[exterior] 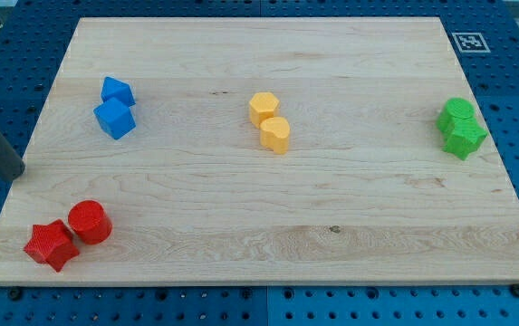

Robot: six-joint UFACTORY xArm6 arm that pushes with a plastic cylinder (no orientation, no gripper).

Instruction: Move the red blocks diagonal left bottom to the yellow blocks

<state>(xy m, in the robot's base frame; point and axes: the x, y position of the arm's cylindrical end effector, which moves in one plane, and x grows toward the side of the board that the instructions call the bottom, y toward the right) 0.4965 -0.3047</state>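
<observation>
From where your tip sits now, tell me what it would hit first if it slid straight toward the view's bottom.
My tip sits just off the wooden board's left edge. Straight down the view, the line passes left of the red star-shaped block and the red cylinder, so the way looks free, though depth is uncertain.

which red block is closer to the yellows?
The red cylinder, the round one at the view's right of the pair. The red star-shaped block touches it from lower left, nearer the board's corner. My tip sits above both.
</observation>
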